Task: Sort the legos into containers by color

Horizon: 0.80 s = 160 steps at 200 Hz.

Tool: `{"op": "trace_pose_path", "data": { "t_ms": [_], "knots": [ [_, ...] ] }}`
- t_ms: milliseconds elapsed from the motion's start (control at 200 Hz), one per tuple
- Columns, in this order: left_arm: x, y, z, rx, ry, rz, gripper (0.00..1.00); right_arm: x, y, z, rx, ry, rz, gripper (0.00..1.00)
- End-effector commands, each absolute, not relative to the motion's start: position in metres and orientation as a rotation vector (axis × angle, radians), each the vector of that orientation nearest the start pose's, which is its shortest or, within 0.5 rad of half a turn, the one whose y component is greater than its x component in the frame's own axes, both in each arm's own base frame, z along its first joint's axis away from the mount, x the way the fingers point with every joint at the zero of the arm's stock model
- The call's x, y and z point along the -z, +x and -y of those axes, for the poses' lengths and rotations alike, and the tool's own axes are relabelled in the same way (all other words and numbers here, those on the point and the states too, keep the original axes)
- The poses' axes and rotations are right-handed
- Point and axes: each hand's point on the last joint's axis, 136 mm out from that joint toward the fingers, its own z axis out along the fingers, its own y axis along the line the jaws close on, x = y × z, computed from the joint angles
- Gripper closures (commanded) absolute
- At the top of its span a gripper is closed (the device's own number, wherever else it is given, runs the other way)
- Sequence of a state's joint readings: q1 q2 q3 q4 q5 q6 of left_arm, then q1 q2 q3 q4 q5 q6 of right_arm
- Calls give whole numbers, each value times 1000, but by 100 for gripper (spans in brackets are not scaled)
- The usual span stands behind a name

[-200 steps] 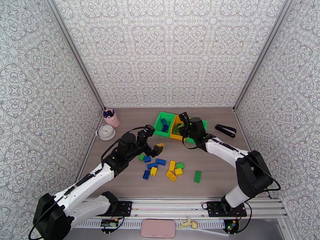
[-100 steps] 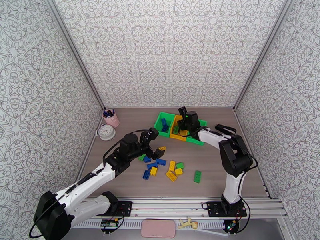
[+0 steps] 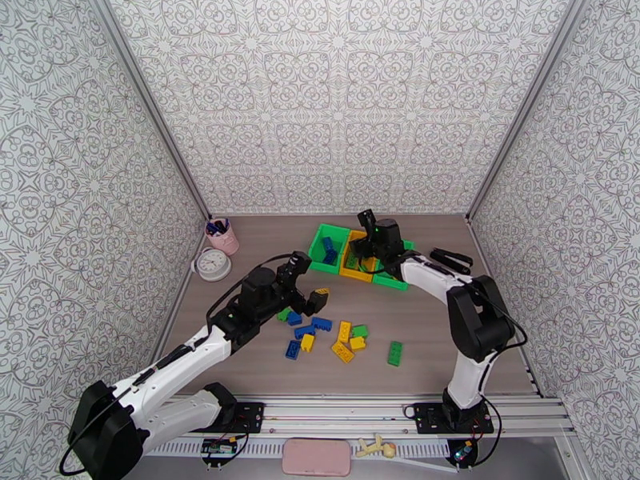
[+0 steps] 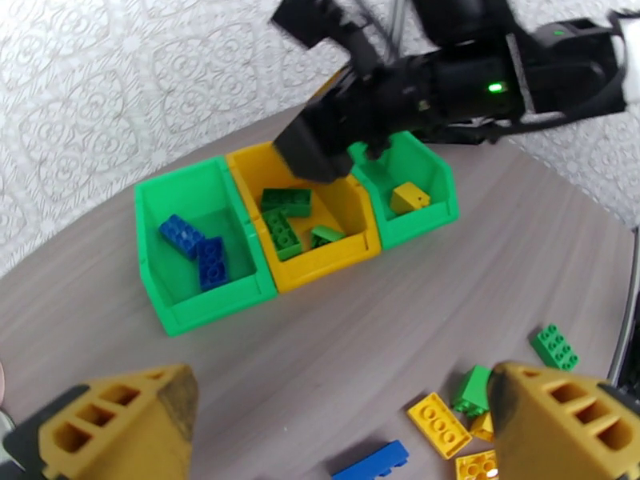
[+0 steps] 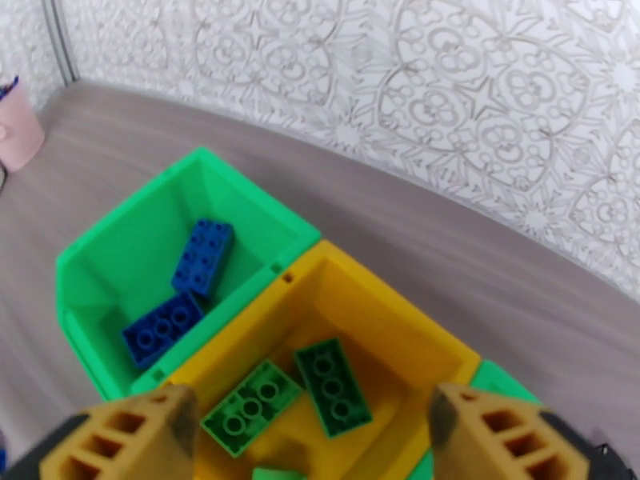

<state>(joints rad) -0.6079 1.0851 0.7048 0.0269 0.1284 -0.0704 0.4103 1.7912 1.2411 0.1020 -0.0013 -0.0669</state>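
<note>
Three joined containers stand at the back. The left green bin point(image 3: 326, 251) point(image 5: 132, 258) holds two blue legos point(image 4: 196, 246). In the yellow bin point(image 3: 353, 264) point(image 4: 340, 203) lie green legos point(image 5: 324, 386). A yellow brick point(image 4: 410, 198) sits in the right green bin point(image 3: 398, 270). My right gripper point(image 3: 359, 251) point(image 5: 308, 430) hovers open over the yellow bin with nothing held. My left gripper point(image 3: 310, 282) point(image 4: 340, 398) is open and empty above the table, just behind the loose pile. Several blue, green and yellow legos point(image 3: 344, 331) are scattered there, and one green brick point(image 3: 395, 353) lies apart at the right.
A pink pen cup point(image 3: 224, 236) and a round white dial point(image 3: 214, 264) sit at the back left. A black stapler point(image 3: 452, 260) lies right of the bins. Patterned walls close in the table on three sides.
My right arm has opened out at the elbow and its gripper has stayed over the yellow bin. My left gripper has barely shifted.
</note>
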Motion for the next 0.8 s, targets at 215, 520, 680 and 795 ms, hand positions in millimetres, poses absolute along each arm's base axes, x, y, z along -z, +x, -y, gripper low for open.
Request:
{"op": "trace_pose_path", "data": {
  "t_ms": [215,520,680,795],
  "knots": [
    [-175,304,175,393,98,-2212,0,-233,430,-235,-376,-749,-1804,2],
    [-130,297,132,295,-472,-2459,7,-234,372,-262,-412,-989,-1754,0],
    [-106,285,136,241,-502,-2586,15,-233,359,-259,-406,-1017,-1748,0],
    [-92,278,145,189,-464,-2686,16,-234,360,-252,-371,-995,-1764,0]
  ]
}}
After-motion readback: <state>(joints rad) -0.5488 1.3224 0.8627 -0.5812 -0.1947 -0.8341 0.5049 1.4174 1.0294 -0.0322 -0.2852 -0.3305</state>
